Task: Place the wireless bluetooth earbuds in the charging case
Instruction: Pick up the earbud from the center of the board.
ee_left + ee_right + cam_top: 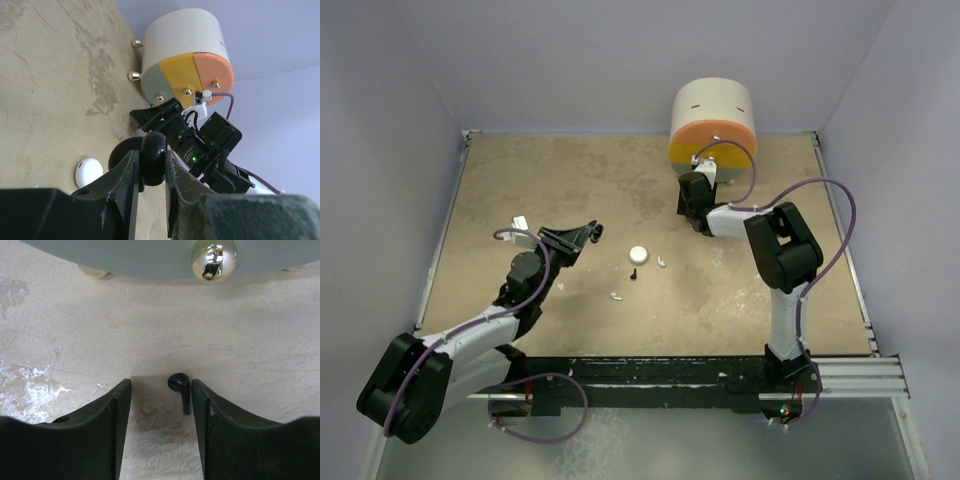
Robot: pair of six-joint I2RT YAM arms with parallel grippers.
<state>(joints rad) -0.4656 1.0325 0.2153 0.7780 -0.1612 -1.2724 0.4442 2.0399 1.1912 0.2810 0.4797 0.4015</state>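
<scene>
Right gripper [160,390], jaws apart, straddles a small black plastic stemmed earbud [180,386] lying on the mottled tan tabletop [520,180], almost against one finger. Left gripper [151,166] is clamped on a glossy black round plastic disc [153,150]. Pale lavender walls [620,60] enclose the table.

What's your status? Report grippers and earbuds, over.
Left gripper shut on black charging case. Right gripper open, straddling black earbud on table. White earbuds loose mid-table. Knobbed drum close beyond, not blocking.
</scene>
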